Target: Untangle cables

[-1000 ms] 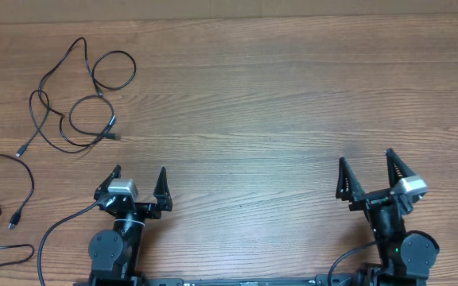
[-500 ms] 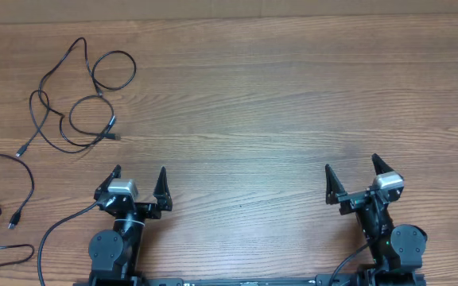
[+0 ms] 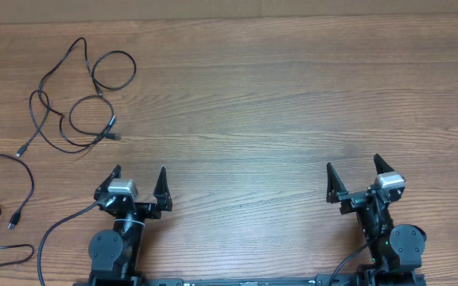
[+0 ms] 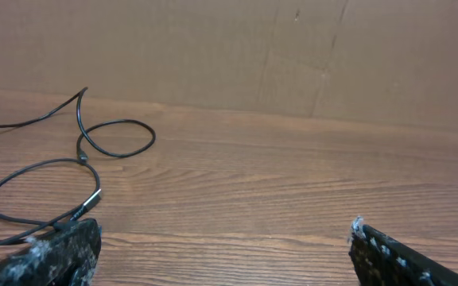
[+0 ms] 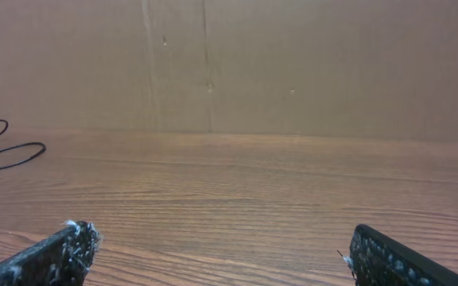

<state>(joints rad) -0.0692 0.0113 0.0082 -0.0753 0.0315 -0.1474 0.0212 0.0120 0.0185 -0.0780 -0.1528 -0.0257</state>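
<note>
Cables (image 3: 111,125) loose on wood tbl (image 3: 277,103), cardboard wall (image 5: 293,63) behind.

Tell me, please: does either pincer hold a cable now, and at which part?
Nothing is held. The left pincer and the right pincer are open and empty; the cables lie untouched on the table.

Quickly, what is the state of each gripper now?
Left gripper: open, holding nothing.
Right gripper: open, holding nothing.
</note>
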